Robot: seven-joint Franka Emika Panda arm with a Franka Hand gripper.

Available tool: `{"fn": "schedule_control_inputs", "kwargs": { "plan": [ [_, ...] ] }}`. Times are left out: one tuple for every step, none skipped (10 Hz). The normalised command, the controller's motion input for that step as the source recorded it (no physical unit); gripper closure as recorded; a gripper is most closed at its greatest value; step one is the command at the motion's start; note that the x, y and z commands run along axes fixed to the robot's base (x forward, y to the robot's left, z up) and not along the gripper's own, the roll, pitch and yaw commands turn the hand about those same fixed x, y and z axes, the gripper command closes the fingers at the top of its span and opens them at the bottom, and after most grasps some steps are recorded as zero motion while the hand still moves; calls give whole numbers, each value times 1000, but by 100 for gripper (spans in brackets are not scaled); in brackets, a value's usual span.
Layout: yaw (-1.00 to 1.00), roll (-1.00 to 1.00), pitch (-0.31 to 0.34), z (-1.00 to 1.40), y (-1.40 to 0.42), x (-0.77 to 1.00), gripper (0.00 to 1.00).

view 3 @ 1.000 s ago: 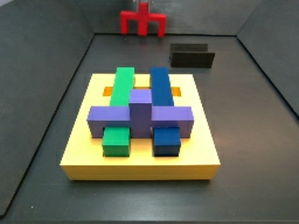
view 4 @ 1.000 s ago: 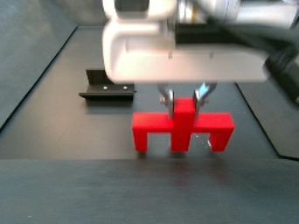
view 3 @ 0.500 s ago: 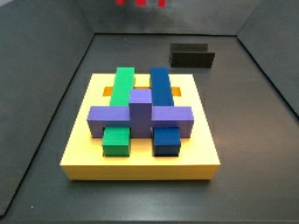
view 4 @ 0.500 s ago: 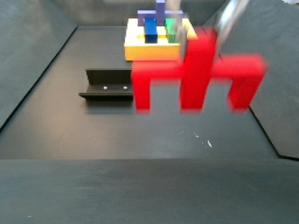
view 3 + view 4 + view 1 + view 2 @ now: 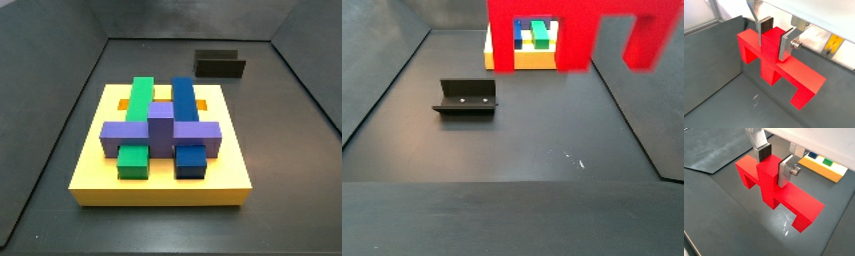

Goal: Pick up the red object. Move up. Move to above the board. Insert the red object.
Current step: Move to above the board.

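Clamped on the central post of the red object (image 5: 774, 62), the gripper (image 5: 776, 34) carries it clear of the floor, silver fingers (image 5: 788, 42) with dark pads pressed flat on two opposite faces of the post. Seen hanging high in a side view (image 5: 583, 35), up against the top edge, in front of the board (image 5: 536, 58) at the far end.

Judged rigid and light: a hard block with square edges, no sag visible in bar or legs. Smooth faces, so likely somewhat slippery; a grip on the post, close to the bar and centred, looks right for keeping the legs level during insertion. No sign of fragility.

Cut off in that side view: the post, the upper part of the bar, and the whole gripper. Absent altogether from the side view showing the board (image 5: 94, 175), the fixture (image 5: 221, 65) beyond it. Orange slots mostly covered by green, blue and purple blocks, so the target slot cannot be told. Board only partly visible in a wrist view (image 5: 821, 169).
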Motion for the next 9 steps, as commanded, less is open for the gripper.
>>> {"fn": "schedule_control_inputs", "kwargs": {
  "plan": [
    [52,-64,87,127,-1400,39,100],
    [30,-32,20,125,-1400,31,100],
    [19,-46,-5,124,-1400,28,100],
    [15,-24,13,127,-1400,31,100],
    [16,-12,25,128,-1400,35,100],
    [9,-17,17,132,-1400,31,100],
    [12,-6,12,135,-1400,28,100],
    [9,-6,17,139,-1400,28,100],
    [9,-7,22,144,-1400,32,100]
  ]
}}
